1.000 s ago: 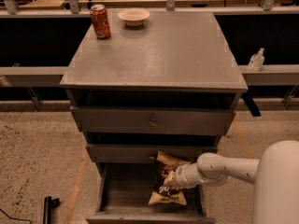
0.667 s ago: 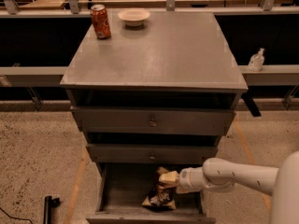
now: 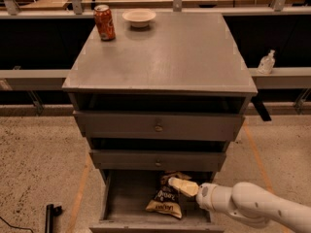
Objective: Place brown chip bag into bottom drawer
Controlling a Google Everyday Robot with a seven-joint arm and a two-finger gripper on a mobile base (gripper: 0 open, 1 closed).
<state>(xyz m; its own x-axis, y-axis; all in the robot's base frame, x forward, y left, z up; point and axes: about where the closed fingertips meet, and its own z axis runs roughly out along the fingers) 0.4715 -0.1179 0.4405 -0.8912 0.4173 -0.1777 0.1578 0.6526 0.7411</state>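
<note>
The brown chip bag (image 3: 166, 198) lies in the open bottom drawer (image 3: 127, 198), right of its middle. Its tan end points toward the front lip and its top leans back under the middle drawer. My gripper (image 3: 181, 185), cream-coloured on a white arm coming in from the lower right, is inside the drawer. It is open above the bag's upper right part.
The two upper drawers (image 3: 158, 127) with round knobs are slightly pulled out above the bottom one. A red-orange soda can (image 3: 104, 22) and a white bowl (image 3: 139, 17) stand at the back of the cabinet top. A small bottle (image 3: 266, 62) stands on the right ledge. A black object (image 3: 50, 215) lies on the floor to the left.
My gripper has moved up off the bag. The bag has gone from being held upright in the drawer to lying on its floor.
</note>
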